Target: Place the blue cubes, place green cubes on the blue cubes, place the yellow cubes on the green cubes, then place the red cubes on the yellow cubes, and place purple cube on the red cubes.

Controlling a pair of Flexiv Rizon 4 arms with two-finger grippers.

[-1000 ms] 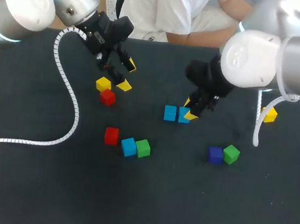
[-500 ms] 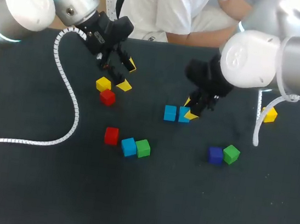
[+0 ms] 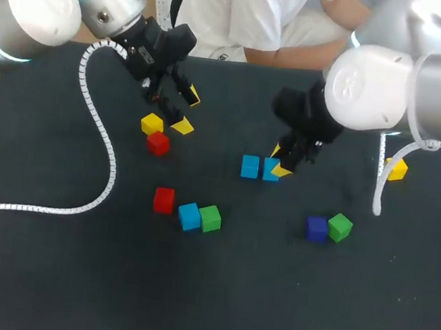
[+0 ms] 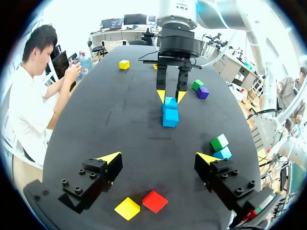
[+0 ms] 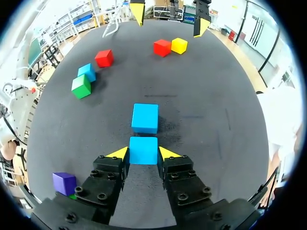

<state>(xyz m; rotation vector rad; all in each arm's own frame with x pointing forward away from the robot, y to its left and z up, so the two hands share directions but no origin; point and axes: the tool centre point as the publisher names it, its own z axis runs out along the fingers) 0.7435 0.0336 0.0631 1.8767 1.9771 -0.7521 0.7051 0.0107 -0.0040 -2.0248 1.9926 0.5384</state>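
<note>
Nothing has moved since the earlier frames; both arms and all cubes keep their places on the table (image 3: 267, 301). At the left, the left gripper (image 3: 177, 109) hangs with its fingers wide apart over a yellow cube (image 3: 152, 123) and a red cube (image 3: 157, 143), which lie just beside each other. Nearer the front lies a second red cube (image 3: 164, 200), and close to it a blue cube (image 3: 189, 216) touches a green cube (image 3: 210, 217). In the middle, a free blue cube (image 3: 250, 166) stands beside another blue cube (image 3: 269, 169). The right gripper (image 3: 279, 161) is opening around the latter, one yellow tip at each side. At the right, a purple cube (image 3: 316, 228) touches a second green cube (image 3: 340, 227), and a second yellow cube (image 3: 397, 169) lies well apart from them.
</note>
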